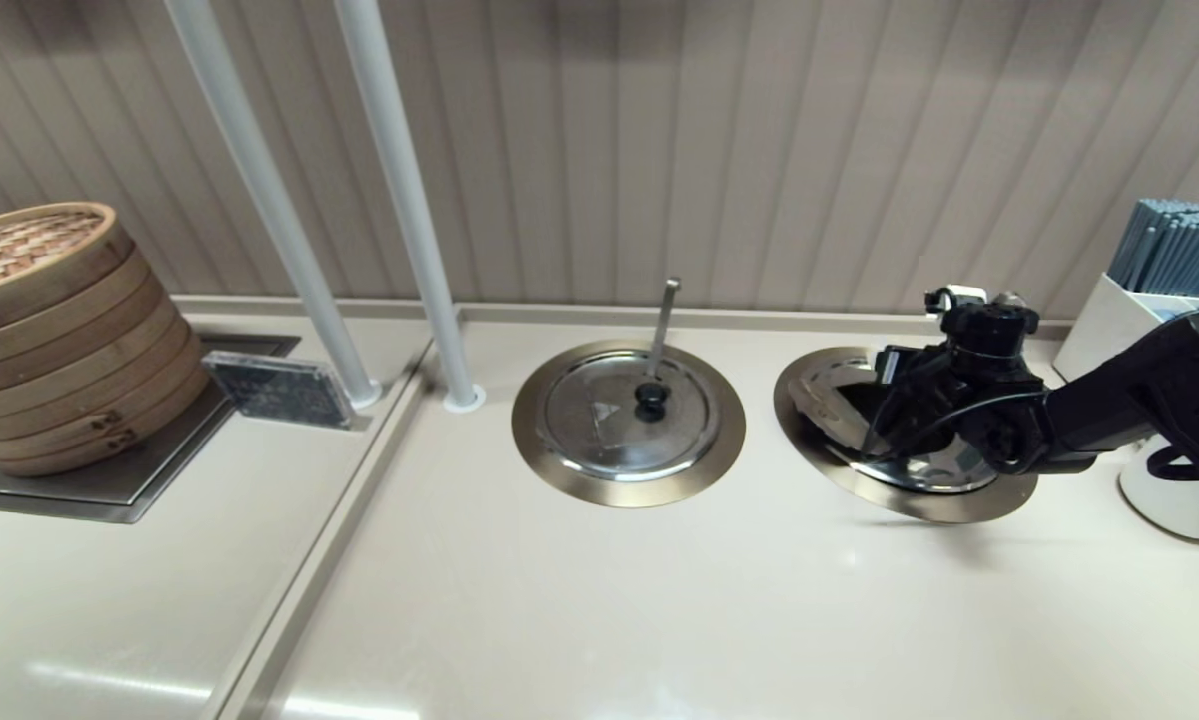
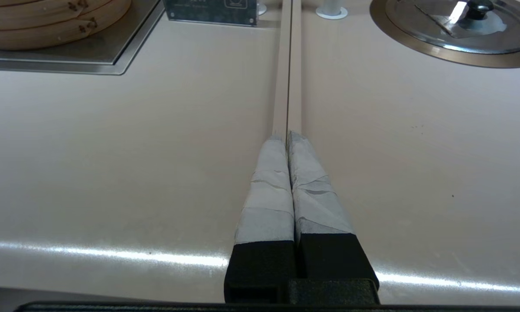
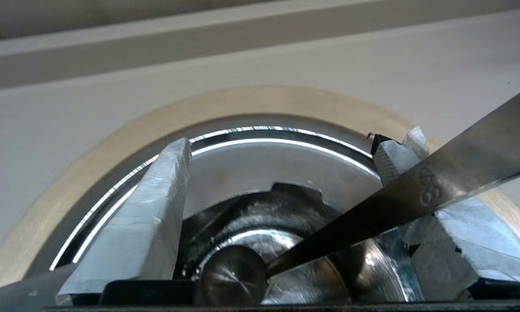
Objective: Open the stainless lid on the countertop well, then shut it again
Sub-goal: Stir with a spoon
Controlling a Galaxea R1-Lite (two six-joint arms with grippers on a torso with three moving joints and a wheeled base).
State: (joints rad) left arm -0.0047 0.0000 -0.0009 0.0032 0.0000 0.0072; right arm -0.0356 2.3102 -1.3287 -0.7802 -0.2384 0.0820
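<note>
The stainless lid [image 1: 821, 388] lies on the countertop well, whose bronze-gold ring [image 1: 924, 507] shows around it at the right of the counter. My right gripper [image 1: 889, 400] hangs directly over the lid and covers its middle. In the right wrist view the right gripper [image 3: 286, 145] is open, its taped fingers [image 3: 160, 208] wide apart. The lid's knob [image 3: 231, 277] sits low between them, untouched, on the shiny lid [image 3: 260, 167]. The slanting ladle handle [image 3: 437, 182] crosses in front of the other finger. My left gripper [image 2: 288, 135] is shut and empty, parked over the counter seam.
The twin lid [image 1: 599, 420] with a vertical ladle handle [image 1: 665, 320] sits in the middle well. Bamboo steamers [image 1: 49, 330] and a small sign [image 1: 279, 388] stand at the left, two white poles [image 1: 409, 200] behind. A chopstick holder [image 1: 1159, 290] and a white jar [image 1: 1169, 495] stand at the right.
</note>
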